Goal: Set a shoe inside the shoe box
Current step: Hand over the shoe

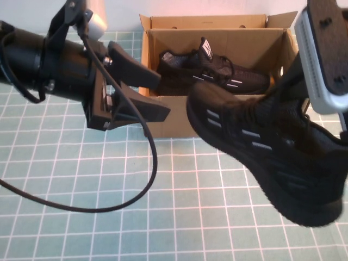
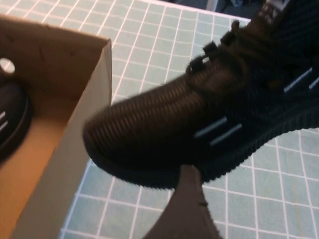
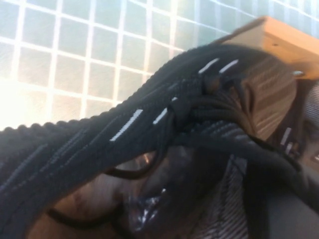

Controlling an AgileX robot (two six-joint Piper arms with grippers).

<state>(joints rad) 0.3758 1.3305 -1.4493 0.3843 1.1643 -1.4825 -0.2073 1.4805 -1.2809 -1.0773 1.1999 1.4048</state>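
Note:
A black knit shoe [image 1: 261, 147] with white dashes hangs in the air in front of the box's right front part, toe toward the box. My right gripper [image 1: 293, 89] is shut on its collar, only its fingertips hidden by the shoe. The shoe fills the right wrist view [image 3: 149, 114] and shows in the left wrist view [image 2: 199, 124]. The brown cardboard shoe box [image 1: 168, 119] stands at the back with flaps up. A second identical shoe [image 1: 217, 73] lies inside it. My left gripper [image 1: 163, 98] is open and empty at the box's left front corner.
A black cable [image 1: 136, 190] loops from the left arm over the green gridded mat [image 1: 163, 228]. The box's wall [image 2: 65, 149] is close to the left gripper's finger [image 2: 184, 209]. The box's corner also shows in the right wrist view [image 3: 279, 40].

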